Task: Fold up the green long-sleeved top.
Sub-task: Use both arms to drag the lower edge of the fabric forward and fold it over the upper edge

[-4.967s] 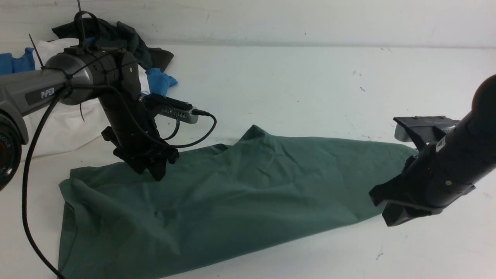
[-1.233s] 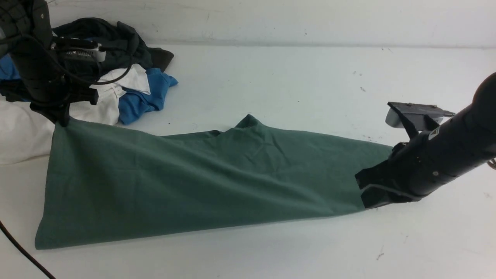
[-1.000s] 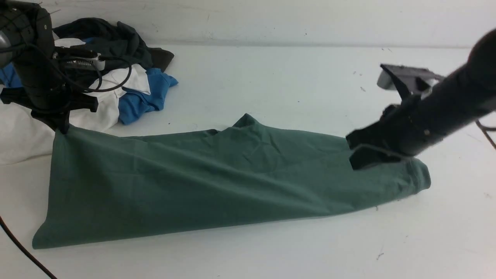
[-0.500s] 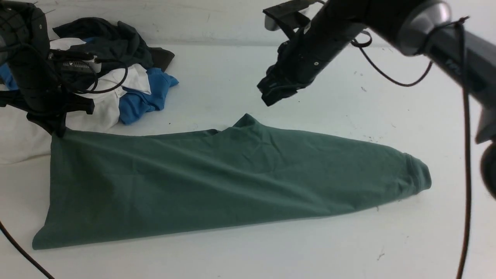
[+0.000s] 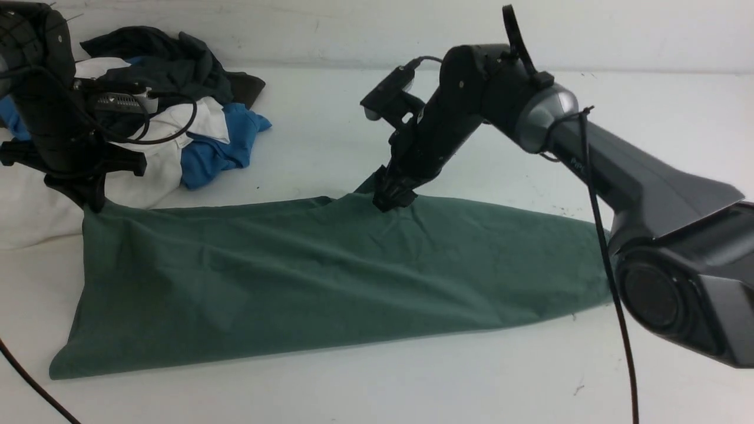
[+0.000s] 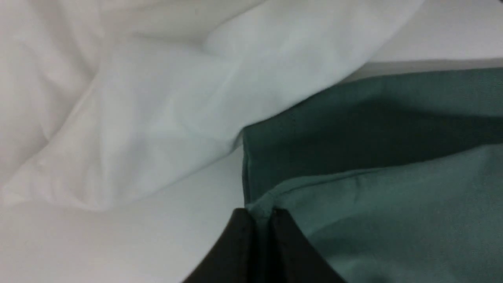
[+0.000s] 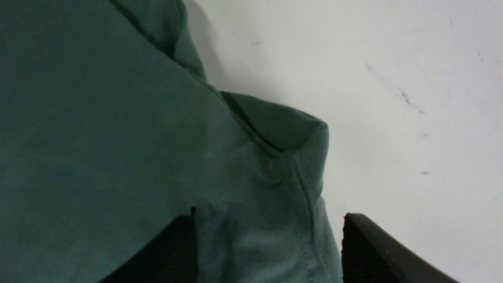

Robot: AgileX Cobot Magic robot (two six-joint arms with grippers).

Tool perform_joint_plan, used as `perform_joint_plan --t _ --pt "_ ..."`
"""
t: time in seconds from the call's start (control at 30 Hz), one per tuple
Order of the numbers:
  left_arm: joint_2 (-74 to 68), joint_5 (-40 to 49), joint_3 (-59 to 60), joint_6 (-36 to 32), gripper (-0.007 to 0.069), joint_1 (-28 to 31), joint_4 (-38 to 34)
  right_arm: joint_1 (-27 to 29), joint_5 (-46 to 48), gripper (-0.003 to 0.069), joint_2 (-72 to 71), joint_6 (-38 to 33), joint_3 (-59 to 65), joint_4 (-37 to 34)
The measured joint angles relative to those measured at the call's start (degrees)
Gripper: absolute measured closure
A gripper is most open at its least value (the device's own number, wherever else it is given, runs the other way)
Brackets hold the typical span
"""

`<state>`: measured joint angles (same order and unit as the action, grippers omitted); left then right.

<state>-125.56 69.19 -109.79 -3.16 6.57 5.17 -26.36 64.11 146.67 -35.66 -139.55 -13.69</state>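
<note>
The green long-sleeved top (image 5: 330, 271) lies in a long band across the white table (image 5: 500, 118), wide at the left and narrowing to the right. My left gripper (image 5: 91, 200) is at its far left corner, shut on the hem; in the left wrist view the gripper (image 6: 259, 214) pinches the green top (image 6: 393, 196) at that corner. My right gripper (image 5: 390, 202) is down on the peak in the top's far edge, near the middle. In the right wrist view the gripper (image 7: 269, 224) is open, and its jaws straddle the edge of the green top (image 7: 98, 137).
A pile of other clothes sits at the back left: a dark grey garment (image 5: 171, 59), a blue one (image 5: 218, 147) and a white one (image 5: 35, 206) right beside my left gripper. A black cable (image 5: 29, 377) crosses the front left corner.
My right gripper let go of the top's right end, opened, swung up and left, then came down on the far edge's peak. The left gripper closed on the top and moved up and left.
</note>
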Motion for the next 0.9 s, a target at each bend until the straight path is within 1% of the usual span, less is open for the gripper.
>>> perform_joint_plan --t 0.13,0.23,0.33,0.43,0.47,0.5,0.57,0.6,0.77,0.9 --pt "-0.33 0.00 0.00 -0.63 0.0606 0.05 -0.18 0.04 -2.85 0.0199 0.99 -0.07 0.00 0.44" --pt "-0.37 0.00 0.00 -0.67 0.0606 0.05 -0.57 0.04 -3.86 0.0223 1.37 -0.12 0.00 0.44" --pt "-0.37 -0.13 0.00 -0.86 0.0606 0.05 -0.94 0.04 -4.05 0.0354 1.70 -0.26 0.00 0.44" --pt "-0.39 -0.32 0.00 -0.86 0.0606 0.05 -1.00 0.04 -2.27 0.0536 1.70 -2.13 0.00 0.44" --pt "-0.45 -0.32 0.00 -0.86 0.0606 0.05 -1.12 0.04 -2.08 0.0559 1.70 -2.35 0.00 0.44" --pt "-0.44 -0.32 0.00 -0.86 0.0606 0.05 -1.39 0.04 -1.65 0.0618 1.70 -2.65 0.00 0.44" --pt "-0.44 -0.32 0.00 -0.90 0.0606 0.05 -1.94 0.04 -1.34 0.0650 1.70 -2.76 0.00 0.44" --pt "-0.44 -0.32 0.00 -0.90 0.0606 0.05 -2.14 0.04 -1.34 0.0654 1.70 -2.76 0.00 0.44" --pt "-0.24 -0.44 0.00 -1.19 0.0606 0.05 -2.13 0.04 0.46 0.0657 0.23 -2.82 0.00 0.91" --pt "1.25 -3.32 0.04 -1.12 0.0606 0.05 -2.05 0.04 0.19 0.0657 -3.51 -2.42 0.00 2.97"
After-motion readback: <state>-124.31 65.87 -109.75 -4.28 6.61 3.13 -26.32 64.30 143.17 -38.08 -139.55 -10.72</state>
